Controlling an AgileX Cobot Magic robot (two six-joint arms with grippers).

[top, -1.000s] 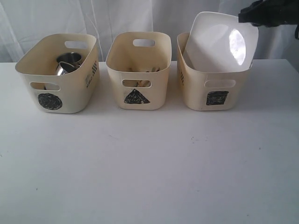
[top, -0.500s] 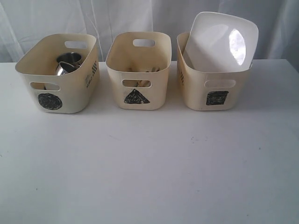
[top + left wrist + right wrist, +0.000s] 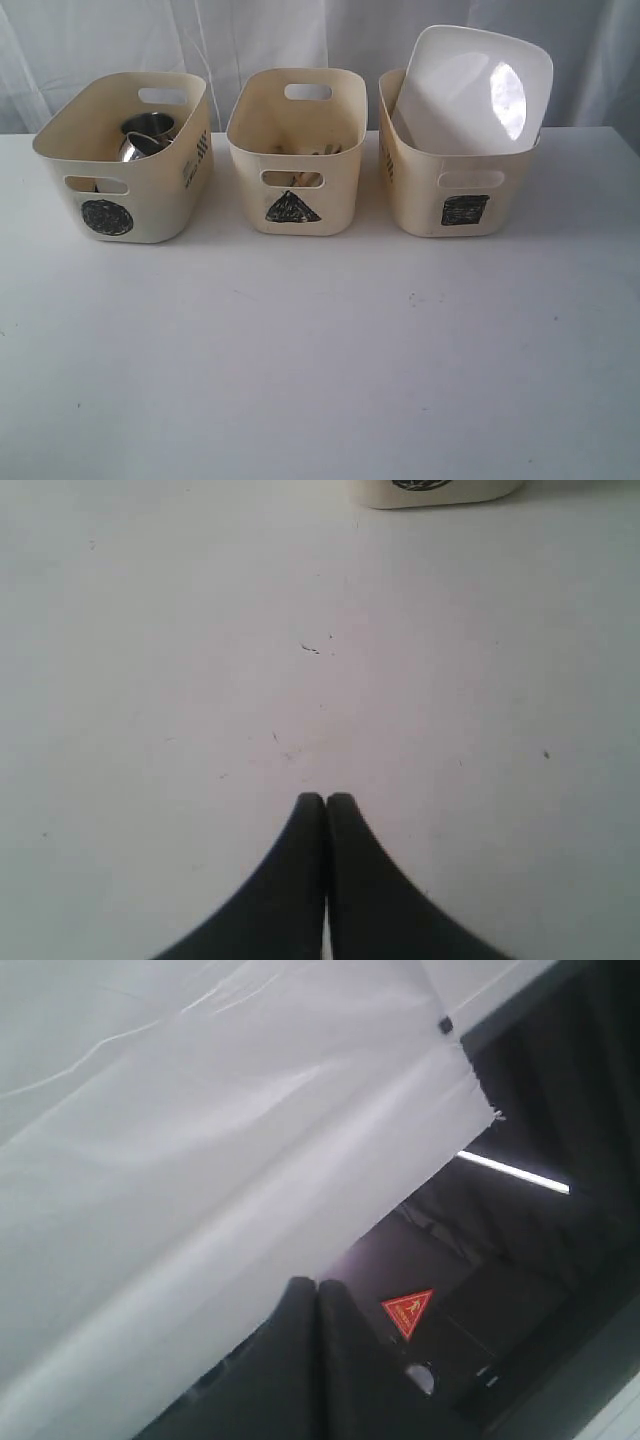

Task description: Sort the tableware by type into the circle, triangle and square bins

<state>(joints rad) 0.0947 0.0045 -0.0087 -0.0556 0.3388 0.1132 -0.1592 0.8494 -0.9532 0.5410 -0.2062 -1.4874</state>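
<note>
White table (image 3: 320, 380), pale curtain (image 3: 250, 35) behind; left gripper (image 3: 325, 798) and right gripper (image 3: 316, 1283) pressed closed.

The left gripper (image 3: 326, 798) has its two dark fingers (image 3: 290, 880) pressed together from tip down, with nothing between them. The right gripper (image 3: 316, 1282) is likewise closed and empty, its halves meeting along a thin seam.

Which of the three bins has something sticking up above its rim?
The square bin on the right: the white plate leans up past its rim; the circle bin and triangle bin keep theirs below.
</note>
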